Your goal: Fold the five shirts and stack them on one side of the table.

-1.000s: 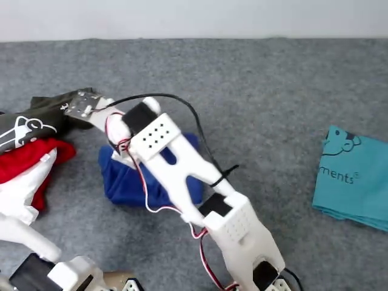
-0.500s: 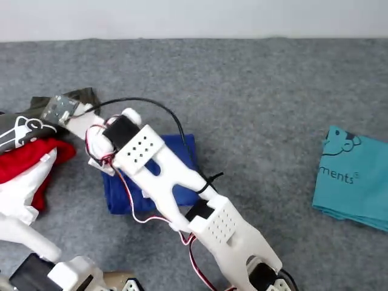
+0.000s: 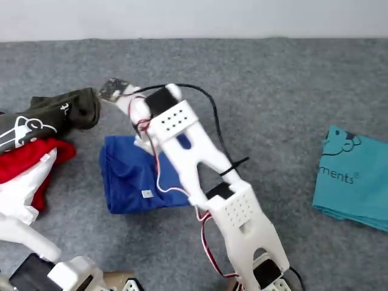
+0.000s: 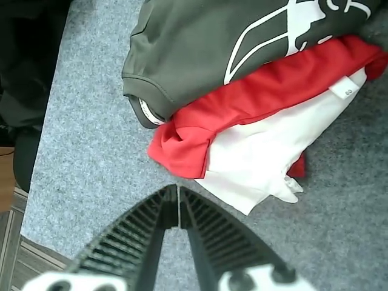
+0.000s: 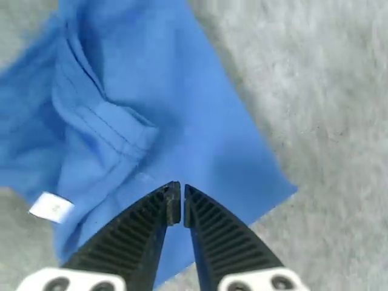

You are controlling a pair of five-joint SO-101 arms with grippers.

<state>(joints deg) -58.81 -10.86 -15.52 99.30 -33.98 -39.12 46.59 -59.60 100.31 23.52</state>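
Risk note: right gripper [image 5: 176, 189] hangs over the blue shirt [image 5: 182, 115], jaws pressed together, gripping nothing. Shirt lies roughly folded beside the unfolded pile [image 3: 27, 157]. We expect a single-layer pinch would pull its fold apart.

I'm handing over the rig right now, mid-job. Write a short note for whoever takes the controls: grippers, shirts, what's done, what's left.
Left gripper: shut, empty, beside the dark green shirt, red shirt and white shirt, which lie bunched together at the left edge of the table.
Right gripper: shut, empty, over the blue shirt.
Blue shirt: a rough rectangle left of centre, apart from the others.
Teal shirt: folded, at the right edge.
Done: teal folded; blue looks roughly folded.
Left: fold the three bunched shirts, then stack all five on one side.
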